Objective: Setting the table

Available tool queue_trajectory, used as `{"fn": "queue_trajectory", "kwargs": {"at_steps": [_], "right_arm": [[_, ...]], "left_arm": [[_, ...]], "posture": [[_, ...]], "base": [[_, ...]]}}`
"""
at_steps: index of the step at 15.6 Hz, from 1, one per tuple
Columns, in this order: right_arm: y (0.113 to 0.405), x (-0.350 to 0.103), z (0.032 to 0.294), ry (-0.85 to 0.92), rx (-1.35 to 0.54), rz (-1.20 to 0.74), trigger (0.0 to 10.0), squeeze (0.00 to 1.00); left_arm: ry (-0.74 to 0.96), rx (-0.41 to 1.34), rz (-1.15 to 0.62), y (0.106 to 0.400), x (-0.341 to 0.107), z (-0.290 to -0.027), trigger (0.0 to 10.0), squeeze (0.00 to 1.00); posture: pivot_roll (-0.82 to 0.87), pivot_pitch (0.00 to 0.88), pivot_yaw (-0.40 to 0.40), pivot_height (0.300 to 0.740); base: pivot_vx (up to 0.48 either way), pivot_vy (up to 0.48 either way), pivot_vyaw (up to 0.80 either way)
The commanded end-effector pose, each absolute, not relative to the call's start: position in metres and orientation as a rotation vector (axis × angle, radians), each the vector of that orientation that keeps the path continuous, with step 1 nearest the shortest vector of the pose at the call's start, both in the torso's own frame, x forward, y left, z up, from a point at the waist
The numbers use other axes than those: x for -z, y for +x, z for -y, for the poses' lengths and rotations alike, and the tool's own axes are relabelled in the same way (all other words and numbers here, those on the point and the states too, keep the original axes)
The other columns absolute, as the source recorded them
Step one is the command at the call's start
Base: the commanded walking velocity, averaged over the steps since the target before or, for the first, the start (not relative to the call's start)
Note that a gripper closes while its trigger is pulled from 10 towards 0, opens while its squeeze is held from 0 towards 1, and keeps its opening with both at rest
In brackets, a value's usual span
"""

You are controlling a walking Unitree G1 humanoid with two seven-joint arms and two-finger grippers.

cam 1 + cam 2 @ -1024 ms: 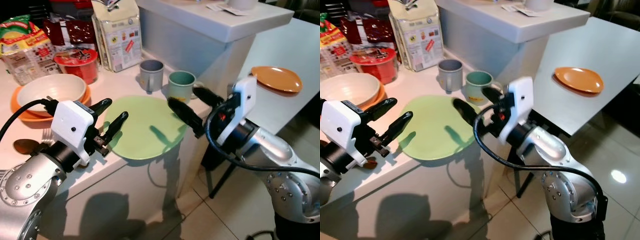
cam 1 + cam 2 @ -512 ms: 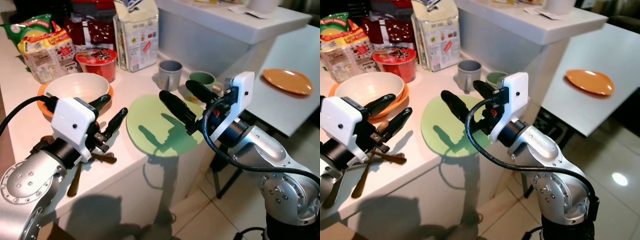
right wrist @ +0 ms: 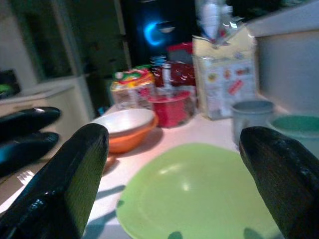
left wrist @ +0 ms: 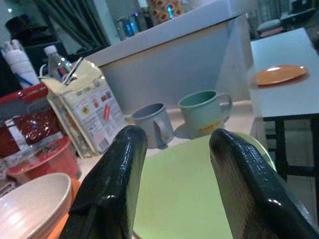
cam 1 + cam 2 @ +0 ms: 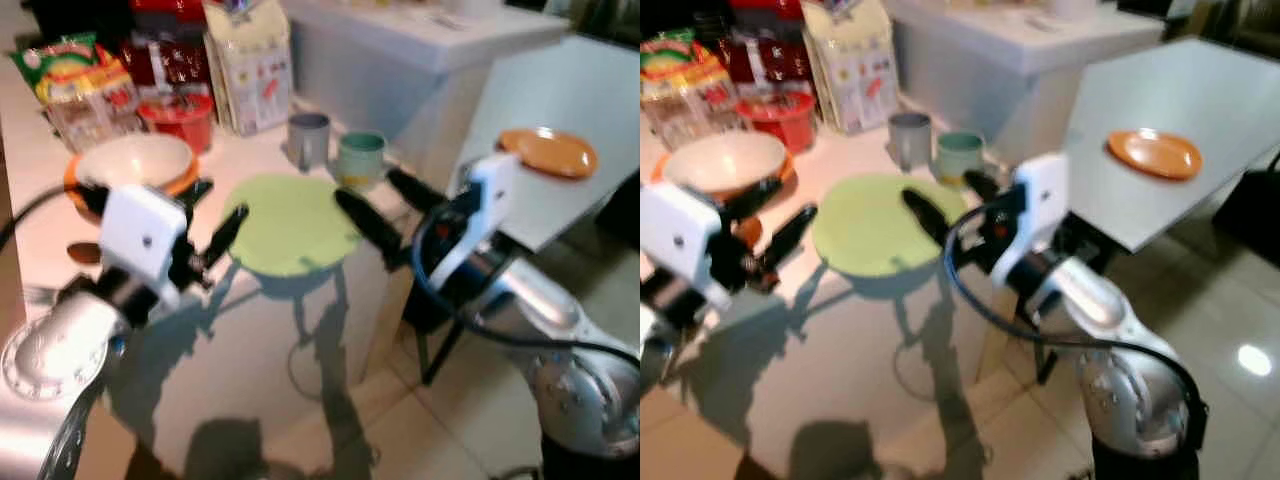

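Note:
A light green plate (image 5: 290, 222) lies near the front edge of the white counter (image 5: 40, 215). Behind it stand a grey mug (image 5: 308, 140) and a green mug (image 5: 360, 158). A white bowl (image 5: 135, 160) sits in an orange dish at the left. My left gripper (image 5: 213, 212) hovers open just left of the plate, holding nothing. My right gripper (image 5: 372, 195) hangs open over the plate's right edge, also holding nothing. The left wrist view shows the plate (image 4: 184, 184) and both mugs between its fingers (image 4: 115, 179).
Food bags, a red tub (image 5: 180, 118) and a carton (image 5: 248, 65) line the back of the counter. A brown spoon (image 5: 85, 250) lies by the bowl. An orange plate (image 5: 548, 152) rests on the grey dining table (image 5: 600, 90) to the right. Tiled floor lies below.
The whole picture has shifted and blurred, so the camera has moved. Both grippers stay open and apart from the plate. Nothing on the counter has visibly moved.

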State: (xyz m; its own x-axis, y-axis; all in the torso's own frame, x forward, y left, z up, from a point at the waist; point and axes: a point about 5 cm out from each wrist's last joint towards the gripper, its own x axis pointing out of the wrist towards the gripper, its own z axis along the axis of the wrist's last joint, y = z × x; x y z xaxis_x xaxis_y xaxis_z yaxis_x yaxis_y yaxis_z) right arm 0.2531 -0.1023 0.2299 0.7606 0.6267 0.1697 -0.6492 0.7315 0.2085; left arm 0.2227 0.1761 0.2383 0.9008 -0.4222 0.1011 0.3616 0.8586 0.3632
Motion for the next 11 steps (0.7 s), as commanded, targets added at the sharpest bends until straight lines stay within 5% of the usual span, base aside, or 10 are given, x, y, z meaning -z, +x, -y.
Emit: {"fn": "queue_trajectory", "kwargs": {"at_steps": [1,11], "right_arm": [[0.254,-0.230,0.101,0.257,-0.697,0.094,10.0,0.00],[0.254,-0.193,0.107,0.182,-0.580,-0.005,10.0,0.00]], "left_arm": [[0.348,0.378,0.147,0.226,-0.233,-0.182,10.0,0.00],[0.307,0.320,0.146,0.241,-0.225,-0.186,10.0,0.00]], "posture": [[0.09,0.000,-0.013,0.740],[0.07,0.000,-0.002,0.740]], "base": [[0.000,0.000,0.00],[-0.290,0.000,0.00]]}}
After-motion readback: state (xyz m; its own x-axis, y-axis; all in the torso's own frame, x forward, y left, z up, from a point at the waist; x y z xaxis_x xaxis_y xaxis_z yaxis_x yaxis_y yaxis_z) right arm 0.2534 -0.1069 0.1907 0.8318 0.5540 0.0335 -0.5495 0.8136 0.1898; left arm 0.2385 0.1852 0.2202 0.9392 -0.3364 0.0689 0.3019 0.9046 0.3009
